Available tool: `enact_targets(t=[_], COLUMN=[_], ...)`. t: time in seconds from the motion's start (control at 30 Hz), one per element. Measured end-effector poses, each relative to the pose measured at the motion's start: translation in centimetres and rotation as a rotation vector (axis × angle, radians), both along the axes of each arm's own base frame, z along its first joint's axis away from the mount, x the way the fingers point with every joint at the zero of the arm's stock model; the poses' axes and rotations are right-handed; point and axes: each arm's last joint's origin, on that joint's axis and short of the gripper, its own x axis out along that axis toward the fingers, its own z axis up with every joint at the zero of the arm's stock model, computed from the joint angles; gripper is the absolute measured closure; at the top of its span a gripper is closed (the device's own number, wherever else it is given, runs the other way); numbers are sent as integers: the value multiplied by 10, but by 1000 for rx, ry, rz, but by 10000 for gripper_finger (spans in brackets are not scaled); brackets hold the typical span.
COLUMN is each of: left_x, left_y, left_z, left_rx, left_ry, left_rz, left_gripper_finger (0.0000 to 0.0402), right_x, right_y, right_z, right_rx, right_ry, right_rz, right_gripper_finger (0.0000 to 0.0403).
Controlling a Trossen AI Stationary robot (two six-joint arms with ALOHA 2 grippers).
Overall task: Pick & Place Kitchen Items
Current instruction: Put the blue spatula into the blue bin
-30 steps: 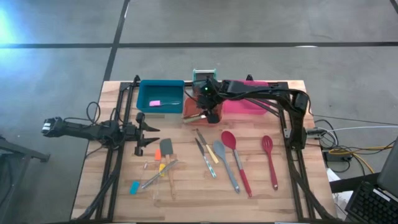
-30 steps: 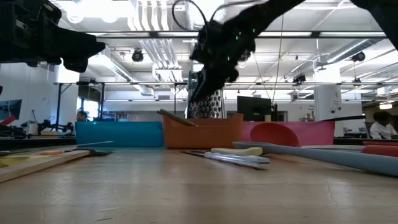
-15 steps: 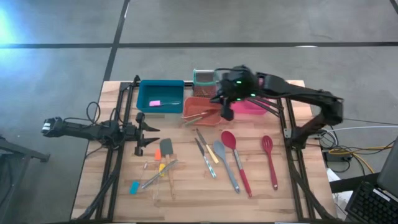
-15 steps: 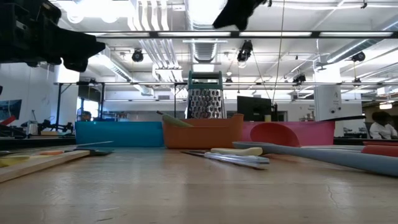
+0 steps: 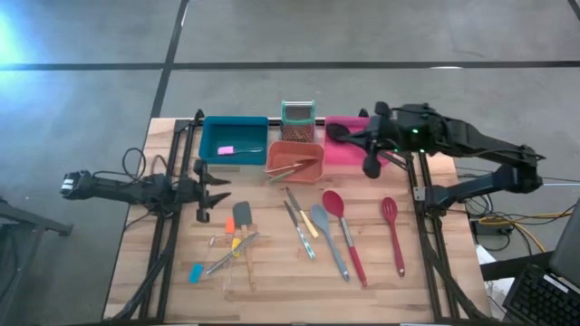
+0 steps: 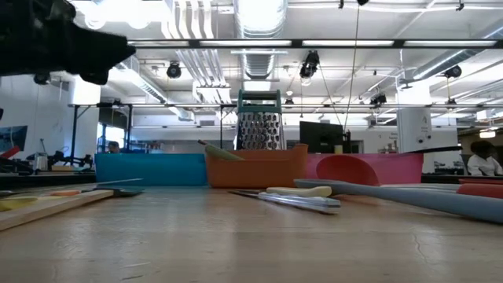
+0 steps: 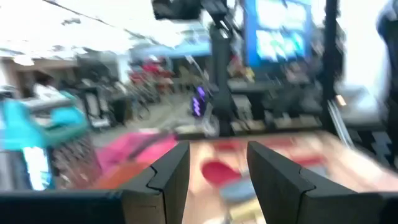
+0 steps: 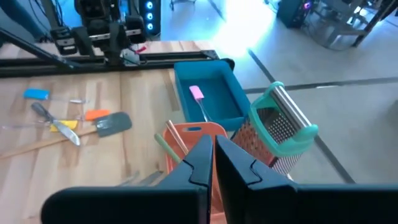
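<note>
Bins blue (image 5: 233, 139), orange (image 5: 295, 159), pink (image 5: 347, 152); grater (image 5: 297, 120) teal-rimmed.

blue bin (image 6: 149, 168), orange bin (image 6: 255, 167), pink bin (image 6: 369, 167), grater (image 6: 259, 120) behind, utensils (image 6: 302, 194) on table (image 6: 236, 244)

Readable text: none in any view
Bins and utensils: no labels or brand marks that can be read
Screens in the room beyond the tabletop (image 6: 236, 236): lit, their content too blurred to read
Signs, numbers: none legible
</note>
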Motion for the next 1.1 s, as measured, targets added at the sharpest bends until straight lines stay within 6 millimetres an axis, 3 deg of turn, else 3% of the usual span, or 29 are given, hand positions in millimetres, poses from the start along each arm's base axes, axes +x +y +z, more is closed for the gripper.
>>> enact_targets(t=[0.2, 0.5, 0.7, 0.93, 1.1], left_x=[-5, -17, -22, -32, -34], left_y=[5, 10, 13, 15, 14], left_z=[26, 94, 151, 219, 247], left_rx=[-53, -43, -27, -193, -253], left_ry=[-196, -337, -110, 225, 455], left_rz=[138, 315, 378, 446, 437], left_gripper_finger=[236, 236, 236, 236, 236], right_x=[-29, -68, -77, -72, -69], right_y=[7, 13, 14, 13, 13], right_z=[-11, -46, -71, -99, -120], right_rx=[18, 0, 5, 20, 33], right_ry=[-77, -110, -73, 10, 81], right_rz=[56, 50, 52, 50, 49], right_gripper_finger=[391, 390, 390, 390, 390])
